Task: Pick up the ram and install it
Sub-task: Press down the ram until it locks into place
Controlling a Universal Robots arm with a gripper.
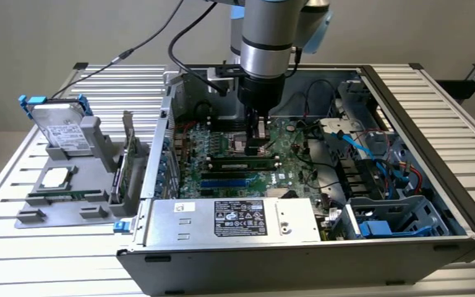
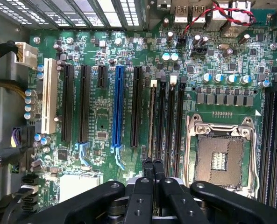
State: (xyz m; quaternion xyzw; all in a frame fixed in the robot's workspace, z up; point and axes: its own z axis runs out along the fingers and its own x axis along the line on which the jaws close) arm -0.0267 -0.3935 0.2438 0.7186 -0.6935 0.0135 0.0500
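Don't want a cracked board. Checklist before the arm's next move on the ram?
1. Hand shut: ok, fingers together, nothing between them.
2. Hand above the memory slots: ok.
3. Ram lying along a slot: ok in the exterior view.
4. Ram fully seated, clips latched: cannot tell.
5. Hand apart from the CPU socket: ok, socket lies beside it.

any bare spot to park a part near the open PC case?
Slatted table, exterior view's left front, between the grey fixture tray and the case, is bare. Inside is crowded: motherboard, cables, power supply, tool over the slots.
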